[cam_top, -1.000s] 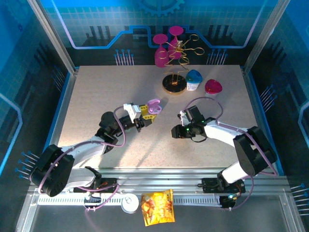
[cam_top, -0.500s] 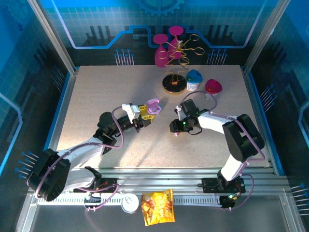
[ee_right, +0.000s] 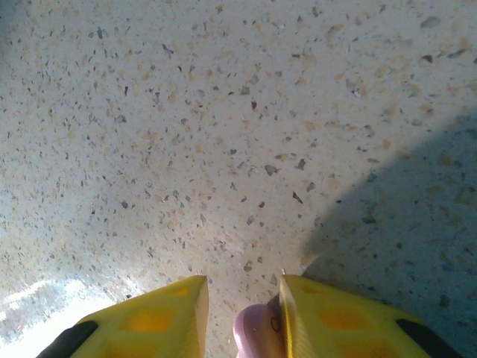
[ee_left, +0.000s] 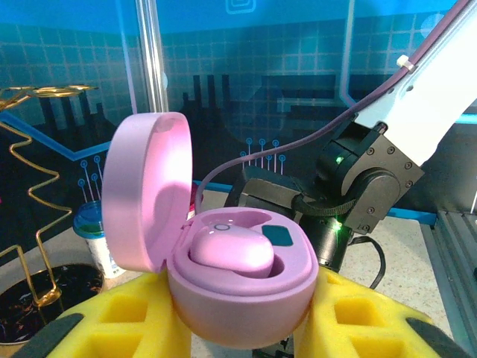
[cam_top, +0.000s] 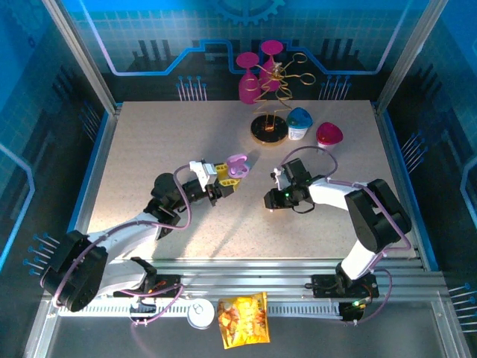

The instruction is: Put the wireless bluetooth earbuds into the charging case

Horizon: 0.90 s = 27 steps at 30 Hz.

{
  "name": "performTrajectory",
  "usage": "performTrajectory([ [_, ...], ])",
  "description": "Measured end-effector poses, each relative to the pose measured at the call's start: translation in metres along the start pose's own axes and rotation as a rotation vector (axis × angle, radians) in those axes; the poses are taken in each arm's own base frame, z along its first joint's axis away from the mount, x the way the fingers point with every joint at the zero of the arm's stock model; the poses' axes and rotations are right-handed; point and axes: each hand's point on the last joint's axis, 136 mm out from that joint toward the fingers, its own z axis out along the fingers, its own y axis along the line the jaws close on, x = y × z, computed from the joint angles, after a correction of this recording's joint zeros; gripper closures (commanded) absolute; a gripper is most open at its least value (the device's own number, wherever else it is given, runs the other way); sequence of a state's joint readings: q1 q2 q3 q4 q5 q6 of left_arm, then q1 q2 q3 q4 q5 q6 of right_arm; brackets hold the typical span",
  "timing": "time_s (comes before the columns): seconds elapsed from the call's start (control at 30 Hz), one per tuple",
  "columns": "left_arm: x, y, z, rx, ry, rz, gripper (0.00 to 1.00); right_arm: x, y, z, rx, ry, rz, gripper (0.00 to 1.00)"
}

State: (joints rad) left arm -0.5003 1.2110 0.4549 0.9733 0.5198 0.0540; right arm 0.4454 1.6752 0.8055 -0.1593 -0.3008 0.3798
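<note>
while the left end effector (cam_top: 225, 176) clamps the open lilac charging case (ee_left: 237, 306), we see one earbud (ee_left: 227, 253) seated in it and the pocket (ee_left: 277, 236) beside it bare. the second earbud (ee_right: 256, 334) lies between the narrowly parted fingers of the right end effector (ee_right: 242, 313), low over the surface (ee_right: 223, 149). we cannot tell if it is gripped, so we judge the task about half done.

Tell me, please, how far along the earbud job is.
Done: one lilac plastic earbud sits in the open lilac pill-shaped case, which the left gripper holds. In hand: a second lilac bud lies between the right gripper's yellow fingers over the speckled table. Left: seating it in the case's empty well.
</note>
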Motion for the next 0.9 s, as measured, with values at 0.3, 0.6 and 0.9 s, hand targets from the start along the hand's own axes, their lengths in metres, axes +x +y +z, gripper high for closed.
performTrajectory([
  [0.3,0.001,-0.001,0.0,0.002,0.002,-0.002,0.78,0.004,-0.001,0.0,-0.005,0.009,0.007,0.88],
  [0.6,0.001,-0.001,0.0,0.002,0.002,-0.001,0.78,0.008,0.0,-0.002,-0.005,0.028,0.015,0.85],
  [0.9,0.001,-0.001,0.0,0.002,0.003,-0.001,0.78,0.016,-0.001,-0.006,0.006,0.048,0.013,0.8],
])
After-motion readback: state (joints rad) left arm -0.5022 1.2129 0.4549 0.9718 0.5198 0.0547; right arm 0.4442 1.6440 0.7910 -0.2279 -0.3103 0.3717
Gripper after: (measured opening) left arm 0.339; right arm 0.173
